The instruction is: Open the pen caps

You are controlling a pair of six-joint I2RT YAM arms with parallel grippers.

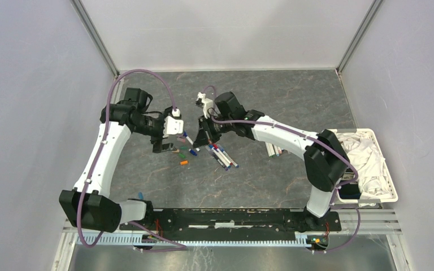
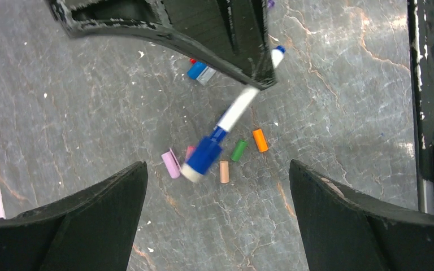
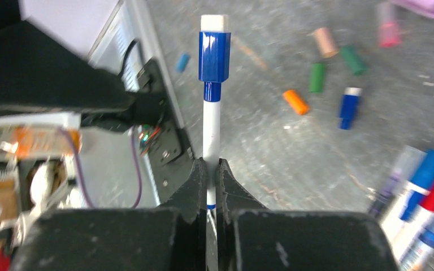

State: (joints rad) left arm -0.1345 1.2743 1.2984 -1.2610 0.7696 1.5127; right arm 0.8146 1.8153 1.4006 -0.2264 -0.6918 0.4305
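My right gripper is shut on the white barrel of a pen and holds it above the table, its blue cap pointing towards the left arm. In the left wrist view the same pen and its cap hang ahead of my left gripper, which is open, empty and apart from the cap. Loose pen caps lie on the table below: purple, tan, green and orange. From above, both grippers meet at mid-table around the pen.
Several capped pens lie in a heap just right of the loose caps and show in the right wrist view. More white barrels lie by the right arm. A white basket holding white cloth stands at the right edge.
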